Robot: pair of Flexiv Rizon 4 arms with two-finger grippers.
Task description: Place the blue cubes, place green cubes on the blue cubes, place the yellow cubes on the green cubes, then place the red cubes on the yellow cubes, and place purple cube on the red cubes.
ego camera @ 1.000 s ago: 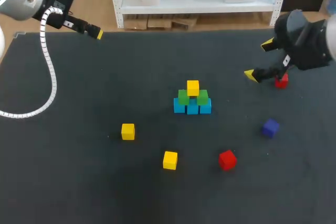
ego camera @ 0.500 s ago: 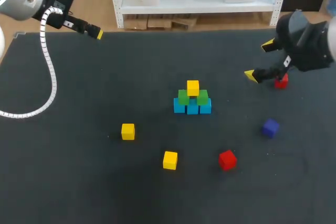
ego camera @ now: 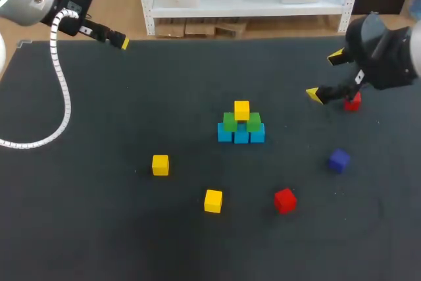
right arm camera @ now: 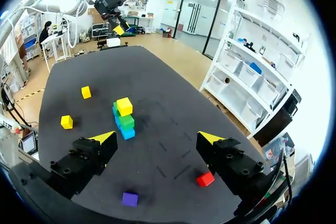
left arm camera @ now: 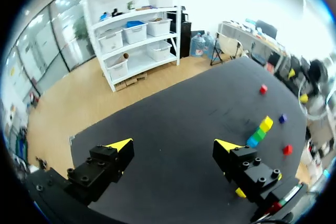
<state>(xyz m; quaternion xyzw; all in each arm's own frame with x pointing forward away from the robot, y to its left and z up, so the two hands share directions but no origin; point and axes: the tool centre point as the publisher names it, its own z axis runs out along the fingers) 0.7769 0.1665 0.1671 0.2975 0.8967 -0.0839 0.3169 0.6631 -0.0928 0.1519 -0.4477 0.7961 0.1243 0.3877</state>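
Nothing has moved since a moment ago. Right gripper [ego camera: 325, 75], wide open, hovers beside a red cube [ego camera: 353, 102]; left gripper [left arm camera: 173, 144], also wide, waits far off.

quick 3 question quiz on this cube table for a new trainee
1. True or false: the right claw is shut on the red cube beside it.
2. How many yellow cubes lie loose on the table, away from the stack? A) one B) two C) three
3. Fill in: the top cube of the stack is ____.

Key:
1. False. The right claw is open and the red cube rests on the table.
2. B
3. yellow
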